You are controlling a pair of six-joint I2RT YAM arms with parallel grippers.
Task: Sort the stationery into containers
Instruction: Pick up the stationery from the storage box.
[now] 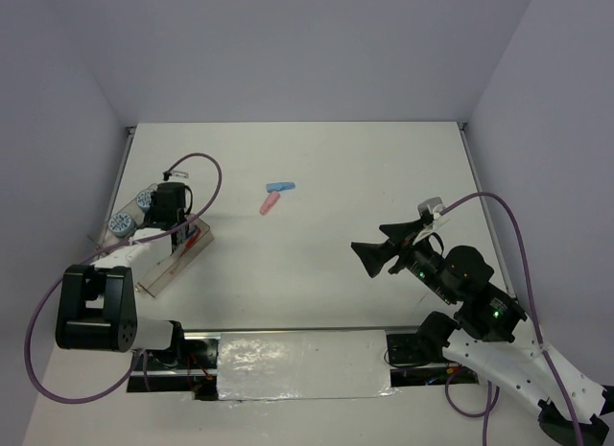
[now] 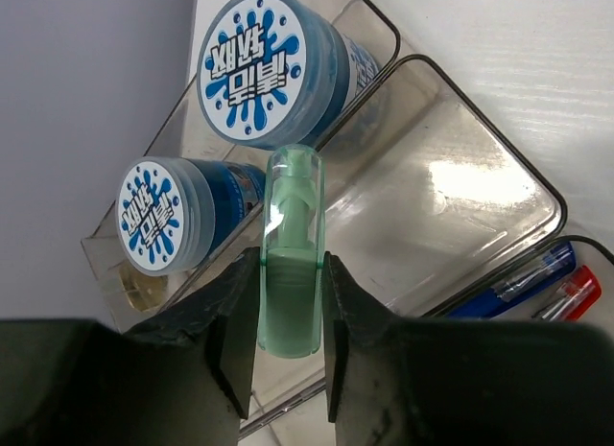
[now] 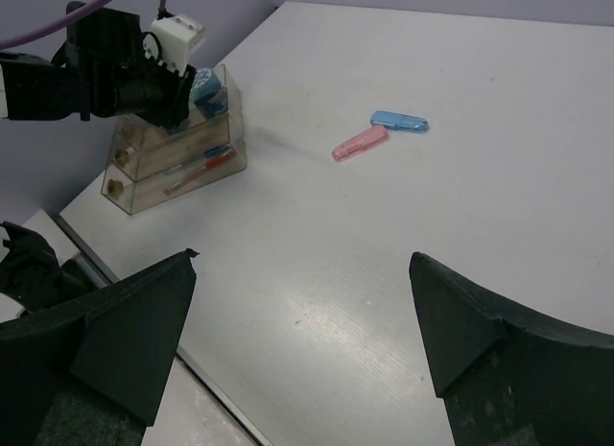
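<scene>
Three capsules are in sight. The left tool (image 2: 288, 331) pinches one green capsule (image 2: 293, 264) between its two fingers and holds it over the tray (image 2: 460, 206), about the wall between two compartments; whether it touches the tray cannot be told. The other two, one blue capsule (image 1: 281, 187) and one pink capsule (image 1: 270, 203), lie on the desk (image 1: 384, 168) well to the right of the tray, with their ends close together or touching. The tray shows three long compartments. Two round tubs sit in the outer one, on the side away from the capsules. The middle one is bare. The third holds one blue pen (image 2: 523, 283) and one red pen (image 2: 573, 297) side by side; any further pens there cannot be counted. The right tool (image 3: 302, 259) hangs far right of the tray, with its fingers spread wide and nothing between them.
</scene>
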